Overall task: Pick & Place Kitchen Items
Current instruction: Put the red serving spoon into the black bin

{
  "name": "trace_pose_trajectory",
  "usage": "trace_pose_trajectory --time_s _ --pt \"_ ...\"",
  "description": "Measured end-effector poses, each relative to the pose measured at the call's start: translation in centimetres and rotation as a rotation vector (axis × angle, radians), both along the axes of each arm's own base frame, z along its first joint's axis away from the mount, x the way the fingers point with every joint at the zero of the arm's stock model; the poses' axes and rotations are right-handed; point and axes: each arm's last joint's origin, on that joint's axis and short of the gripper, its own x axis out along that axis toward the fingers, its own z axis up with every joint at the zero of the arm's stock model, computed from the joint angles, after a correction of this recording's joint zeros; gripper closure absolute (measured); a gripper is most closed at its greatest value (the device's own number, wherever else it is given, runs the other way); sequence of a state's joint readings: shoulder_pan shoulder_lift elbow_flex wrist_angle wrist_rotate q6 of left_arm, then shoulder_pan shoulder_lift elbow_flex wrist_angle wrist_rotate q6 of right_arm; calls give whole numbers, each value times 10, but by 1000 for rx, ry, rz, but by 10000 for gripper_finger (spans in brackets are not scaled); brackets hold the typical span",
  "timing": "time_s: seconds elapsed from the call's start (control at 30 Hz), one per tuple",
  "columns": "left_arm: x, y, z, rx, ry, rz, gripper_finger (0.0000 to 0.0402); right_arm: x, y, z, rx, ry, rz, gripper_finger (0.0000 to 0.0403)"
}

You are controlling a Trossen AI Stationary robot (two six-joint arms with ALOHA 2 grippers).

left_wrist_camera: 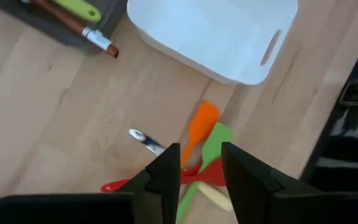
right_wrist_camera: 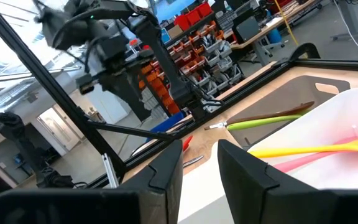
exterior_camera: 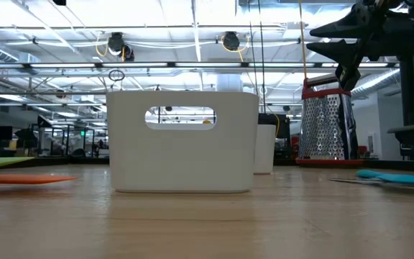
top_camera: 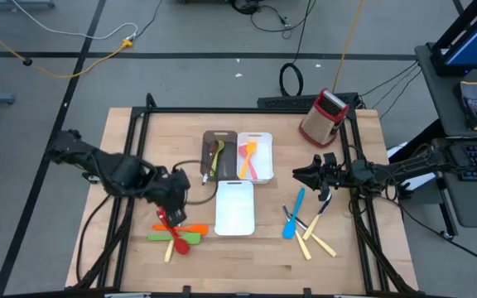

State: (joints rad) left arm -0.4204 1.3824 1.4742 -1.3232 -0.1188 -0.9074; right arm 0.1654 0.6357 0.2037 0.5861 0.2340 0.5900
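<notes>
Left gripper (left_wrist_camera: 201, 174) hangs right over the red spatula (left_wrist_camera: 194, 179), fingers apart well above it, not touching. Looks light, stiff-ish plastic, kinda slippery, so I'd pinch mid-handle. Right gripper (top_camera: 299, 175) waits with nothing between its parted fingers.

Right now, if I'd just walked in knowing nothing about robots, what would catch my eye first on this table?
Probably the bright utensils: a red, orange and green pile under the left gripper, whose fingers are parted high above it. A blue spatula and cream-handled knives lie below the right gripper, which hangs in the air. Then the trays in the middle: an empty white one, and behind it a dark one and a white one already holding utensils, with the red grater at the far right corner.
</notes>
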Motion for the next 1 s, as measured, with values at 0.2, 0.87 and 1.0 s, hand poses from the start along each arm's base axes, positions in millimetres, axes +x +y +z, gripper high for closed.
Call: trace_pose_trajectory --time_s 0.2,0.87,1.0 --pt "-2 -22 -8 100 13 -119 284 0 0 0 0 1 0 309" --pt "-13 -36 -9 248 9 -307 284 0 0 2 8 -16 -2 309" --pt "-14 -36 -9 254 13 -321 284 0 0 2 94 -23 5 309"
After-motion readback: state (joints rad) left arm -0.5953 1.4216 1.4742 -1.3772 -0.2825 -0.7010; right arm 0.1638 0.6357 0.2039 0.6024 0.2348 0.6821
